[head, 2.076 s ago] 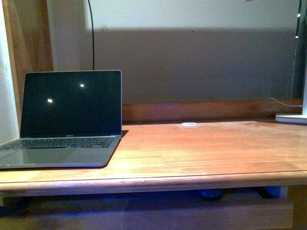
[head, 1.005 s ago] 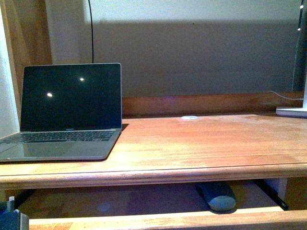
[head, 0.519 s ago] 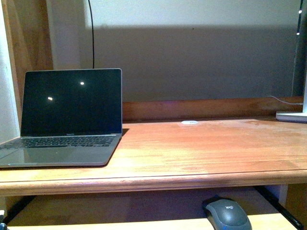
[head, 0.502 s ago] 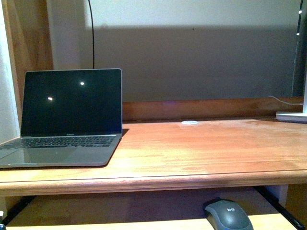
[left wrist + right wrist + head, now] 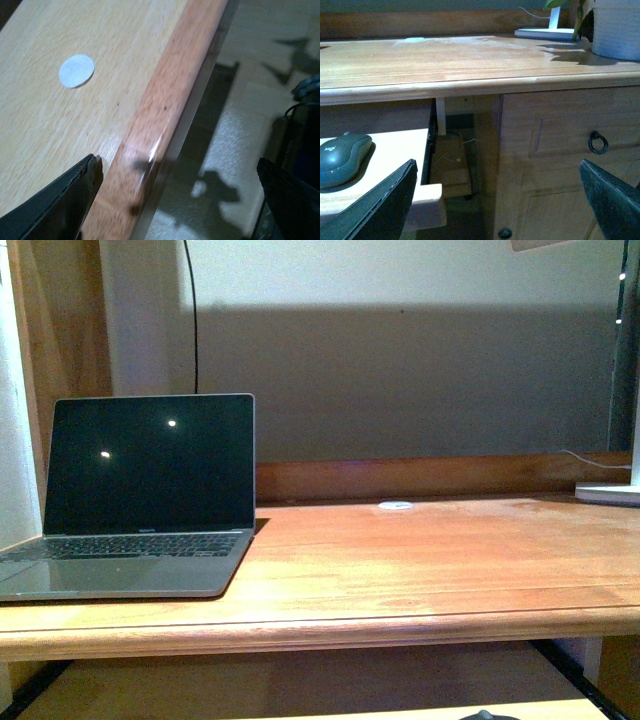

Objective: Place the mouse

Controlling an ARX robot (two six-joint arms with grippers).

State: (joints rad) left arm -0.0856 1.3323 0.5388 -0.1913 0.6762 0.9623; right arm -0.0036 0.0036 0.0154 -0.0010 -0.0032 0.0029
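**Dark grey mouse (image 5: 342,157) lies outside the right pincer (image 5: 497,165)**

It sits on the pull-out tray (image 5: 400,145) beneath the table (image 5: 470,60), beside one finger. The right pincer is spread wide, released; the left pincer (image 5: 177,162) likewise, grasping nothing.

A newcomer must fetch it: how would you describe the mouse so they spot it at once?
Find the wooden desk and look under its top, at the pale pull-out shelf. The mouse lies on that shelf. It is small, dark grey and domed, with a faint logo, unlike the flat white disc up on the desktop.
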